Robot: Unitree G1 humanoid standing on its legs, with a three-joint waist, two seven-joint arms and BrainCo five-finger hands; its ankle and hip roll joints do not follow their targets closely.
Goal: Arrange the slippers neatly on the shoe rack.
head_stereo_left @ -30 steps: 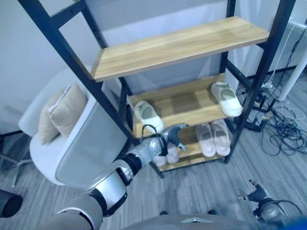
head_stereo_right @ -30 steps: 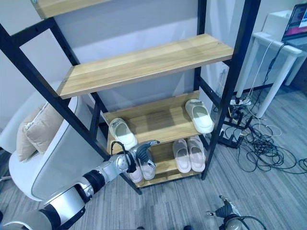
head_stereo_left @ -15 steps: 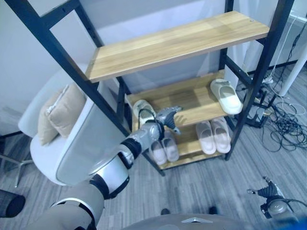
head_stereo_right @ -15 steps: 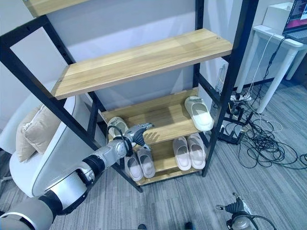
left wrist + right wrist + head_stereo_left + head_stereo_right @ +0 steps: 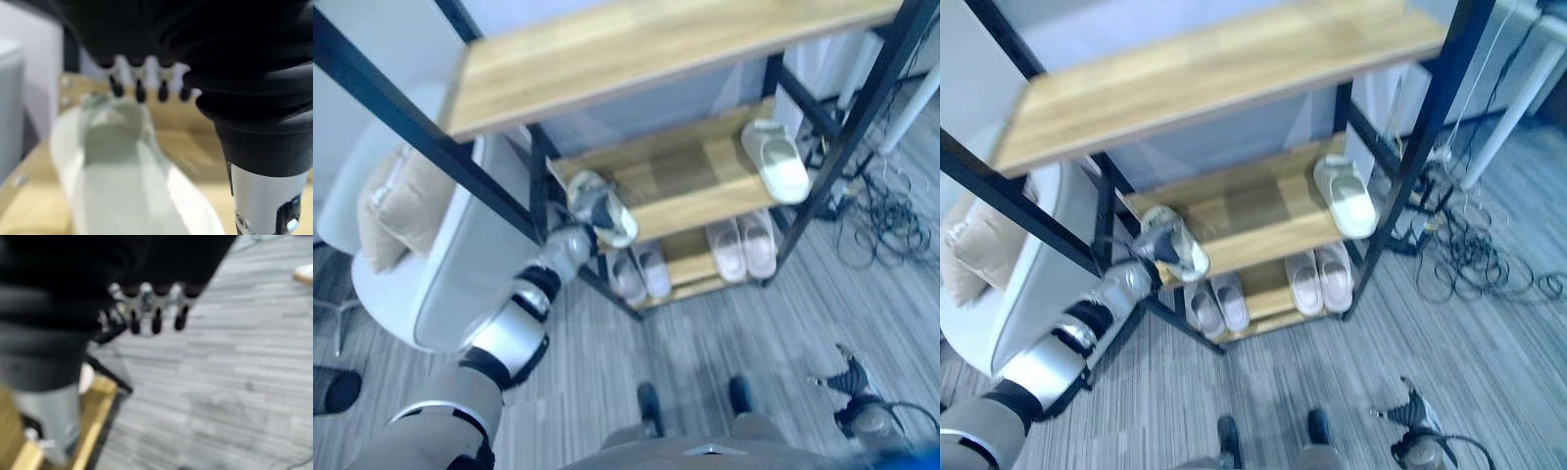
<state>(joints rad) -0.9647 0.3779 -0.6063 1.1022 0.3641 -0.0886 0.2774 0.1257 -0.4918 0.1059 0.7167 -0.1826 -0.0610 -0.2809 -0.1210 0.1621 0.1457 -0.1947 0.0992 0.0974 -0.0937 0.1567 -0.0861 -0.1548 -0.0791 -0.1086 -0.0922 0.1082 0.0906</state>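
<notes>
Your left robot hand (image 5: 590, 206) is up at the shoe rack (image 5: 499, 201), fingers (image 5: 138, 89) stretched out nearly straight over the white slipper (image 5: 607, 211) at the left end of the rack's middle shelf (image 5: 690, 186), though you can't tell whether they touch it. Its mate (image 5: 777, 164) lies at the right end of the same shelf, and two more pairs (image 5: 641, 274) (image 5: 742, 247) sit side by side on the rack's bottom shelf. Your right robot hand (image 5: 850, 377) hangs low over the floor (image 5: 705, 333), well clear of the rack, fingers loosely spread and holding nothing.
</notes>
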